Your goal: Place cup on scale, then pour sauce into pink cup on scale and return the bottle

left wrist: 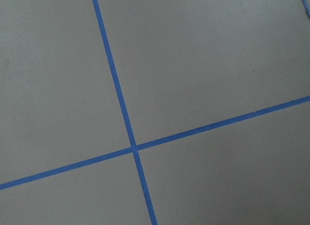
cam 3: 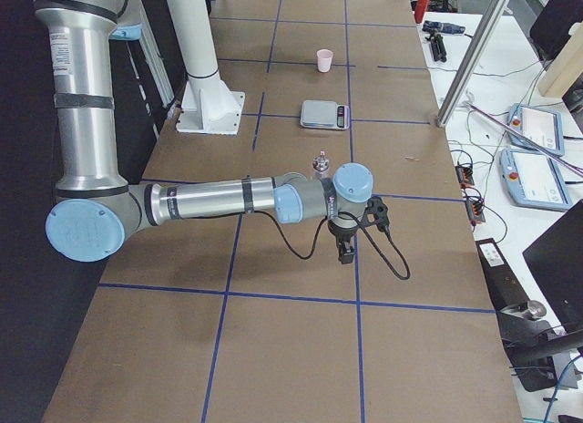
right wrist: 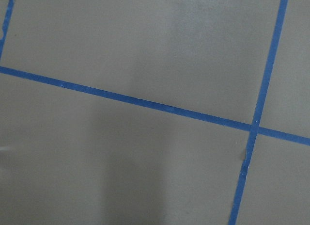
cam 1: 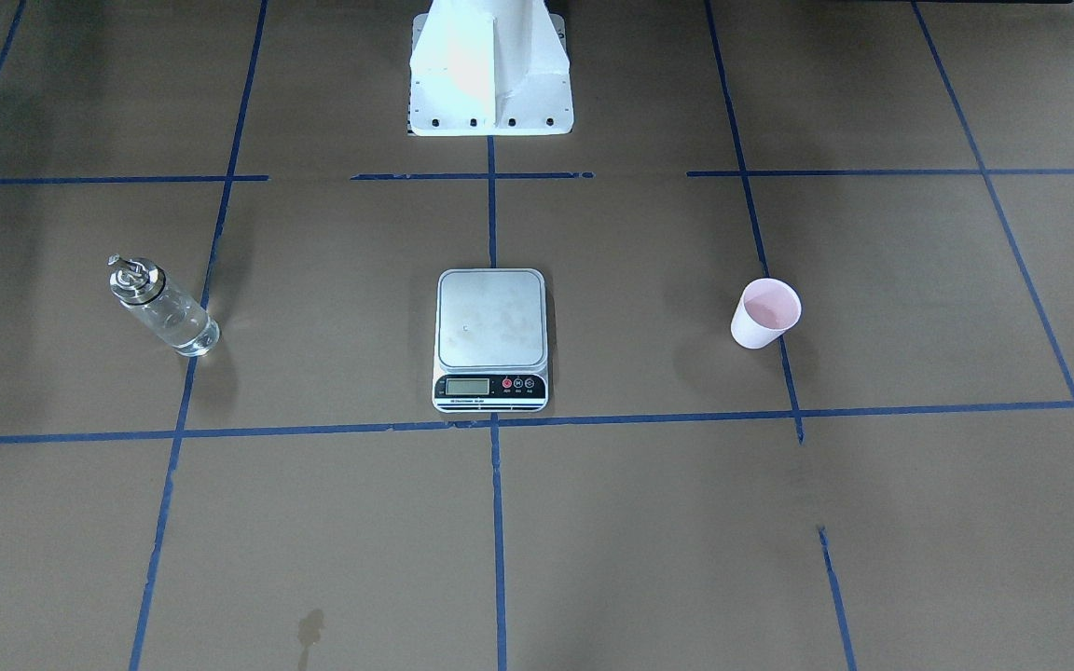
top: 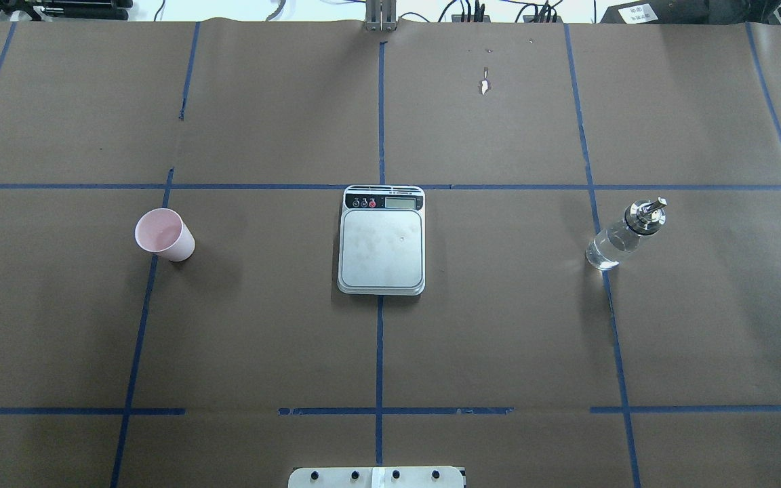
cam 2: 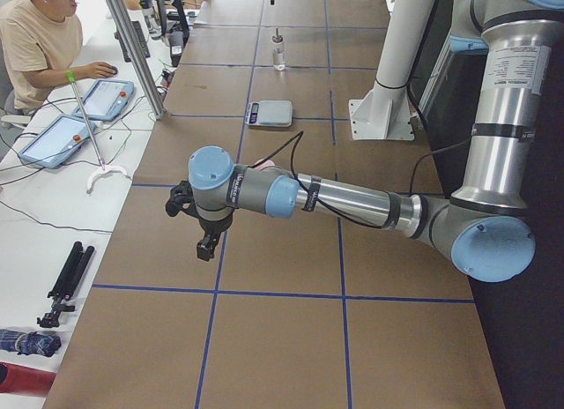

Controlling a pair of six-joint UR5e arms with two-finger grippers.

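Observation:
The pink cup stands upright on the table at the left of the overhead view, apart from the scale in the middle, whose platform is bare. The clear glass bottle with clear sauce stands at the right. In the front-facing view the cup is right of the scale and the bottle left. My left gripper shows only in the exterior left view, hanging over bare table. My right gripper shows at the top edge of the exterior left view and in the exterior right view, near the bottle. I cannot tell whether either is open.
Brown paper with blue tape lines covers the table. The white robot base stands behind the scale. An operator sits at a side table with tablets. Both wrist views show only paper and tape.

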